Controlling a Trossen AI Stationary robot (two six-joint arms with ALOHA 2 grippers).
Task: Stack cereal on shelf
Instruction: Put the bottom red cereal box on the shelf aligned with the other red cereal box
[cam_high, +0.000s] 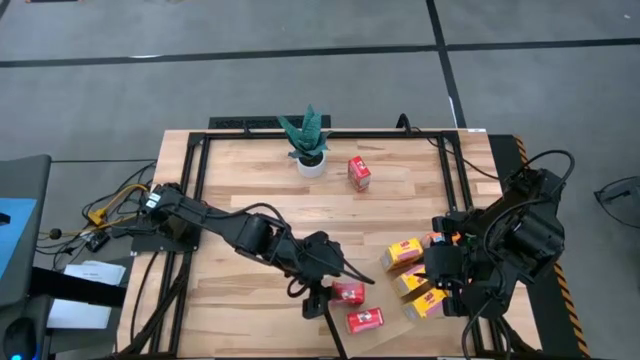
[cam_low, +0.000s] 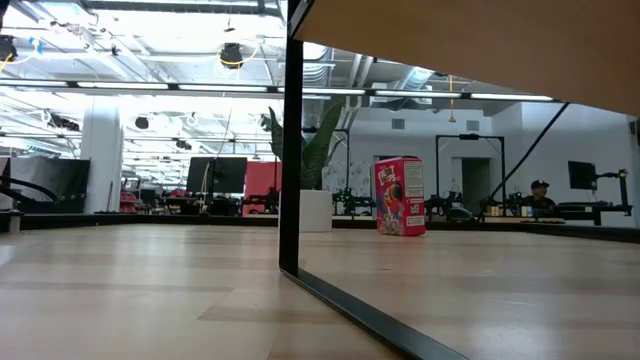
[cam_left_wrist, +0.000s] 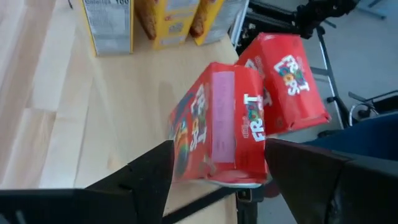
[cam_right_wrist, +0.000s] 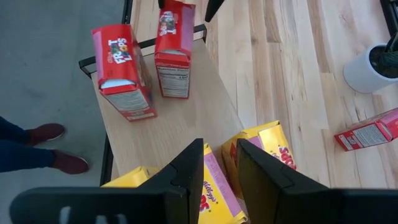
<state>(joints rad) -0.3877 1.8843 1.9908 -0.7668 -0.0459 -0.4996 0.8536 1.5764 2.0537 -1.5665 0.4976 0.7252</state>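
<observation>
Red cardboard cereal boxes (cam_high: 348, 293) number three: two on the pale wooden shelf (cam_high: 392, 298) beside three yellow boxes (cam_high: 404, 254), one upright near the potted plant (cam_high: 308, 143). Left pincer (cam_left_wrist: 217, 163) straddles one red box, fingers spread; right pincer (cam_right_wrist: 219, 163) stands narrow over the yellow ones.

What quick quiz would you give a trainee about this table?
1. Fill in: the lone box near the plant is coloured ___.
2. How many red boxes are on the pale board? A one, B two, C four.
3. True or false: the plant stands on the pale board.
Key: 1 red; 2 B; 3 false, it stands on the planked table.
</observation>
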